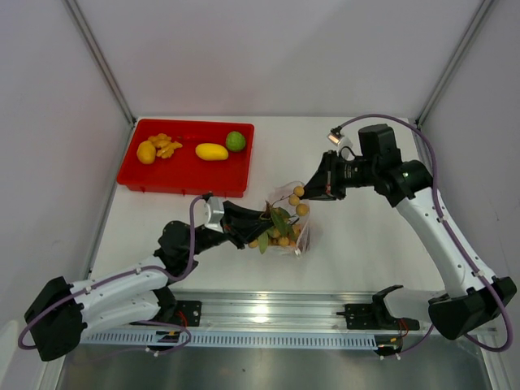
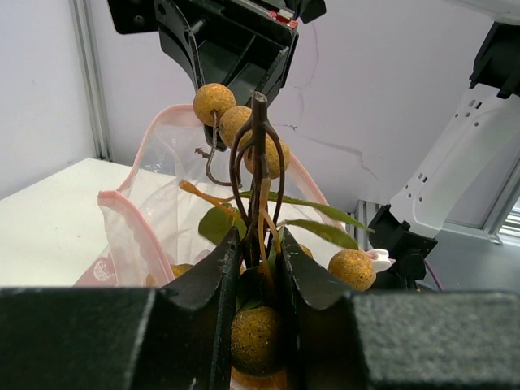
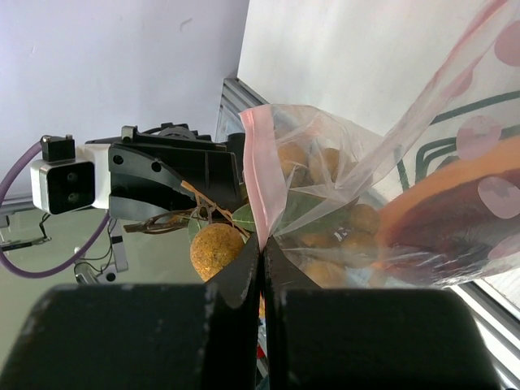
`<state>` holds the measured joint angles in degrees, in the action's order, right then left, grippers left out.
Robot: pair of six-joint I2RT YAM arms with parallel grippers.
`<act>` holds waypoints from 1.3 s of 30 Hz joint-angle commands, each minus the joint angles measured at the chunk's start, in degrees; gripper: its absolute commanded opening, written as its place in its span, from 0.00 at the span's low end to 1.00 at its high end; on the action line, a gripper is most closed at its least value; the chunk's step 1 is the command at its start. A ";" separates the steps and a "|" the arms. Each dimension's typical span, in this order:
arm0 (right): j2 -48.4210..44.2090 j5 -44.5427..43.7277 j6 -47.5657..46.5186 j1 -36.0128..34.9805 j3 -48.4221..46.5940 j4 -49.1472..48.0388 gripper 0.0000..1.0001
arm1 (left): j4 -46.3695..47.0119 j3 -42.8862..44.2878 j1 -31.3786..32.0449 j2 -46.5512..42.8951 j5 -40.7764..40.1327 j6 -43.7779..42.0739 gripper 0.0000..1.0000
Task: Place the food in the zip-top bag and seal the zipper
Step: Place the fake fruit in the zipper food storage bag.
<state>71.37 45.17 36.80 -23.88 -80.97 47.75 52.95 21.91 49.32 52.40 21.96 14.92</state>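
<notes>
The clear zip-top bag (image 1: 294, 237) stands mid-table, mouth up. My right gripper (image 3: 262, 244) is shut on its pink zipper (image 3: 258, 171) at the far rim and holds that rim up. My left gripper (image 2: 258, 244) is shut on the stems and one ball of the brown nut cluster (image 2: 256, 154). The cluster's green leaves and lower balls sit inside the bag mouth (image 2: 154, 211), while the upper balls rise above the rim. An orange piece shows inside the bag (image 3: 455, 203). A lemon (image 1: 146, 152), orange pieces (image 1: 166, 145), a mango (image 1: 211, 151) and a lime (image 1: 236, 140) lie in the red tray.
The red tray (image 1: 183, 175) sits at the back left of the white table. A metal rail (image 1: 268, 313) runs along the near edge between the arm bases. Walls with metal posts close in the table on three sides.
</notes>
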 commanded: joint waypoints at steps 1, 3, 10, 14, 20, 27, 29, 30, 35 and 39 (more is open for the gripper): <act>0.34 -0.17 -0.94 -0.20 -2.53 -0.55 0.00 | 0.41 -0.38 -0.63 -1.60 -0.34 -0.77 0.01; 0.43 -0.60 -1.11 -0.46 -2.35 -0.46 0.00 | -1.09 -0.12 -0.63 -1.78 -0.25 -1.12 0.01; 0.61 -1.57 -1.29 -0.91 -2.53 -0.46 0.00 | -1.88 -1.17 -0.80 -2.48 -0.24 -1.03 0.00; 0.61 -1.75 -1.29 -1.08 -2.61 -0.55 0.00 | -4.08 -1.43 -1.07 -3.62 -0.16 -1.47 0.01; 0.78 -2.01 -1.29 -1.17 -2.26 -0.90 0.00 | -8.21 0.94 -1.07 -2.92 0.72 -2.17 0.01; 0.96 -3.33 -2.61 -1.08 -2.18 0.15 0.00 | -9.97 2.00 -1.07 -1.34 1.16 -2.52 0.00; 0.96 -3.68 -2.96 -1.08 -2.09 0.24 0.00 | -10.23 1.99 -1.07 -1.34 1.25 -2.53 0.01; 0.96 -3.86 -3.13 -1.08 -2.17 0.59 0.00 | -10.32 1.99 -1.16 -1.42 1.33 -2.52 0.01; 1.22 -5.52 -5.15 -1.17 -2.61 1.91 0.00 | -11.11 1.91 -1.16 -2.48 0.55 -3.05 0.01; 1.66 -8.60 -7.96 -1.26 -3.58 5.15 0.00 | -12.60 1.73 -1.94 -3.88 0.46 -3.05 0.00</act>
<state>72.82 39.03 31.97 -24.82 -81.47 50.94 40.42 21.87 48.25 50.28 22.59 13.32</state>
